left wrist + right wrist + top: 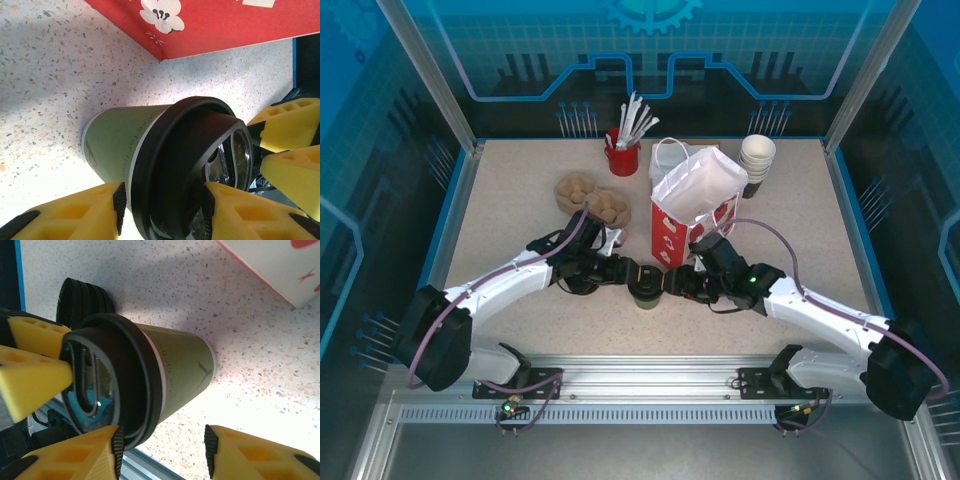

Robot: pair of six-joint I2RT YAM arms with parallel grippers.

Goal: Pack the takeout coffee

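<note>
The left gripper [164,189] is seen with its yellow fingers set either side of the black lid [165,150]. The rim fills the gap between the pads, but whether it is actually pinched cannot be told from so close and skewed a view. The right gripper [162,430] is held with its jaws apart: one pad is met by the lid's edge while the other stands clear of the cup wall, so nothing is clamped there. Between the two, the takeout coffee [645,291] is stood upright on the speckled table [510,200], just in front of the red-and-white paper bag [695,205], whose mouth is open. A squat stack of spare lids [82,300] is seen near the cup.

The cup is judged light and easily crushed. Its paper wall is likely to give under a hard squeeze, and the slick plastic lid may be popped off if it alone is gripped. A hold is best taken on the olive wall just under the lid, where stiffness is lent by the rolled rim, with the cup kept upright in case liquid is carried.
</note>
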